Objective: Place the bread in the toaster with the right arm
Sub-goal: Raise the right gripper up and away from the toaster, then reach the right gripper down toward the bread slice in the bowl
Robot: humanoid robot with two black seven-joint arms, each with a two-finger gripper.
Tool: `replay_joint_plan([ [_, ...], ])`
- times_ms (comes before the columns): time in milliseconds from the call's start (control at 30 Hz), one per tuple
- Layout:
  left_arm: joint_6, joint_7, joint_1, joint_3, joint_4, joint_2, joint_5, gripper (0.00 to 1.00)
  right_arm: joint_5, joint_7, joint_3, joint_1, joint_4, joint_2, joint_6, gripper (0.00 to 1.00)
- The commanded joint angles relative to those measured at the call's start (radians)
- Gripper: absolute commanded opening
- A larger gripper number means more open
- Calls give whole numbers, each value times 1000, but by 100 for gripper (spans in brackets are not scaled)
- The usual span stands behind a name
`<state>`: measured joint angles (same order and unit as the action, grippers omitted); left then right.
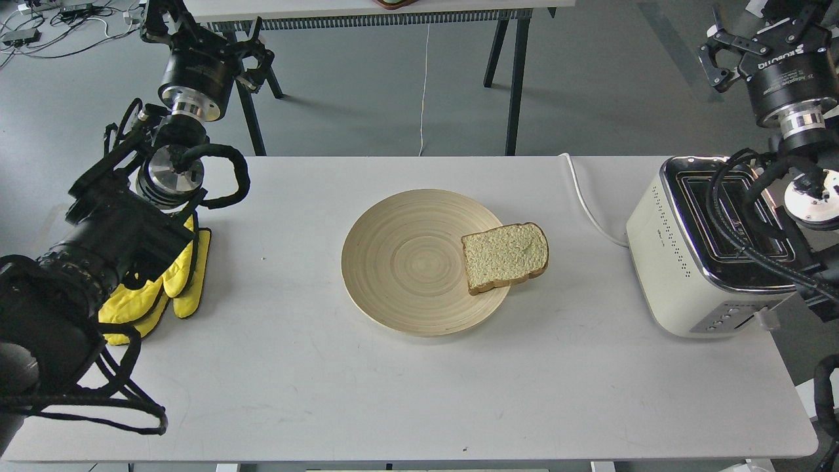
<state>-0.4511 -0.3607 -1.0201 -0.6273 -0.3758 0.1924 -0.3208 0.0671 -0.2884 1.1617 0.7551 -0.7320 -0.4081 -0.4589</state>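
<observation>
The bread [505,257] lies flat on the right rim of a round beige plate [406,262], with its crust end hanging over onto the table. The cream toaster [682,262] stands at the table's right end, both black slots facing up and empty. My right arm reaches past the toaster's right side, its cables draped across the chrome top. Its right gripper [767,29] is high at the top right, far from the bread, fingers spread and holding nothing. My left gripper [203,36] is up at the top left, also spread and empty.
Yellow gloves [177,282] lie at the table's left edge under my left arm. The toaster's white cord [590,203] runs over the back edge of the white table [393,393]. Another table's black legs [514,78] stand behind.
</observation>
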Motion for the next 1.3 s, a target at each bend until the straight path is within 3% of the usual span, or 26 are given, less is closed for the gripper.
replay_joint_plan([
  [0,0,2,0,1,5,-4,9,100,0,5,-1,1,5,0,0,100],
  [333,-14,-1,6,-2,5,-4,46,100,20,26,-56,64,-3,-31,2,100],
  [600,-15,-4,9,-2,0,-11,46,100,146,35,-385,236,-9,-101,25,100],
  [867,-15,-4,11,-5,-5,-13,46,100,494,43,-562,305,-154,-146,190,99],
  [1067,-14,-4,11,-3,-3,-14,46,100,770,87,-692,294,-303,-166,321,99],
  [1267,-14,-4,11,-3,-3,-14,46,100,1041,87,-916,291,-351,-150,439,99],
])
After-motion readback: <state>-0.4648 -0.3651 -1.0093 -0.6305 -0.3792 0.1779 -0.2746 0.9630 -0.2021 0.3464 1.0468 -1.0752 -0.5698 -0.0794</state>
